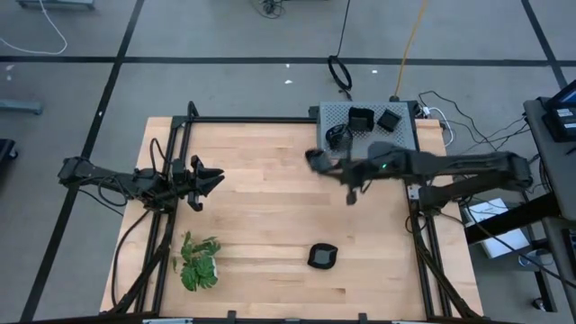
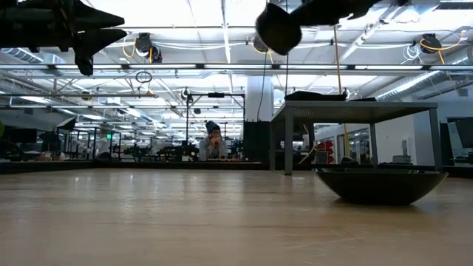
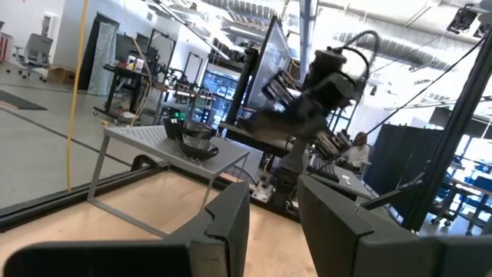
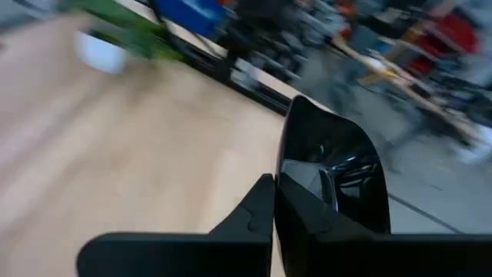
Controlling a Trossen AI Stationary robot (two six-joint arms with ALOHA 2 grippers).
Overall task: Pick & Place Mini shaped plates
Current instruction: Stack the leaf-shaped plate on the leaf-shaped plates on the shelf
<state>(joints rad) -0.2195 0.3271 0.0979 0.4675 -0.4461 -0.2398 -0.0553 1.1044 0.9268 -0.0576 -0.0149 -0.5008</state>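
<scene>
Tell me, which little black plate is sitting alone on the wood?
The plate near the table's front edge. The others sit on the grey box, and one is in the right claw.

One camera looks straight down on the counter [image 1: 270,225]; another looks level across it. Each wrist camera peers past its own hand.

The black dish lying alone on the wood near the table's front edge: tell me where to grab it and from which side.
Take the dish by its raised rim, coming straight down from above. It sits upright and shallow, its walls flaring outward, with bare wood all around, so one finger can probably go inside and one outside.
</scene>
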